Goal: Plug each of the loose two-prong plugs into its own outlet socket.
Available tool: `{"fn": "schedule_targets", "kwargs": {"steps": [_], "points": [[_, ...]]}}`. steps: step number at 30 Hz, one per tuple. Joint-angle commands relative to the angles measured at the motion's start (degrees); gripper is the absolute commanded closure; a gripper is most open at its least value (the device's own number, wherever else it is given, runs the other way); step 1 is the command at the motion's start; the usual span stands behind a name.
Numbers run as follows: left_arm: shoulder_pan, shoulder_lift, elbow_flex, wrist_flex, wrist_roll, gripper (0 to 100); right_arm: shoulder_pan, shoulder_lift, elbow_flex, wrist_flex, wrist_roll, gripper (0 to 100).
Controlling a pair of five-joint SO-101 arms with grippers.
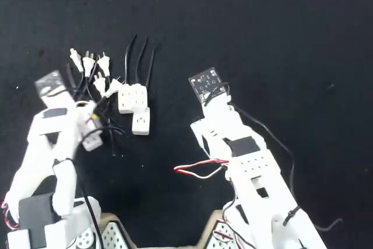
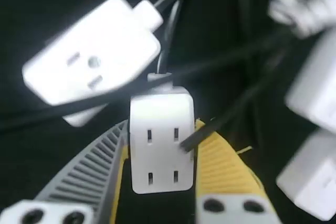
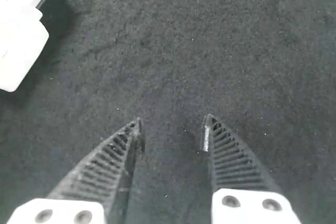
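Nearest us, the right gripper (image 3: 170, 129) hangs over bare black bench (image 1: 303, 56) with its fingers apart and nothing between them. Over to the left side: the left gripper (image 2: 161, 129) is clamped on a white outlet block (image 2: 160, 150), left of the bench's middle. Its slotted face is up toward the wrist camera, its long axis runs along the fingers, and its cord leaves the far end. Trouble spot: a black cord (image 2: 220, 121) cuts across one corner of that face beside the yellow finger pad (image 2: 223, 166) — I'd say it could foul a plug's entry or tug the block askew. Just beyond sit more outlet blocks (image 1: 131, 97), then the loose plugs (image 1: 87, 62) toward the far-left corner, prongs seemingly aimed at the far edge — tangled cords there could drag neighbours along.
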Motion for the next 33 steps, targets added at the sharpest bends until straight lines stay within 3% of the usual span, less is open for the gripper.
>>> {"fn": "schedule_targets", "kwargs": {"steps": [1, 8, 17, 22, 33], "points": [[-4.09, -0.79, -11.91, 9.93, -3.08, 97, -0.70, -1.45, 1.10, -3.16, -0.53, 82.8], [-4.35, -0.79, -29.32, 28.57, -16.26, 97, -0.70, -1.54, 9.63, -18.46, -0.18, 82.8], [-4.35, -0.79, -47.16, 52.92, -33.85, 97, -0.44, -1.45, 10.15, -18.99, -0.18, 82.8], [-5.23, -0.79, -50.33, 53.45, -37.10, 97, -0.44, -1.45, 10.24, -18.99, -0.18, 82.8], [-18.77, -0.79, -71.96, 53.36, -36.84, 97, -0.35, -1.63, 10.24, -18.99, -0.18, 82.8]]}}
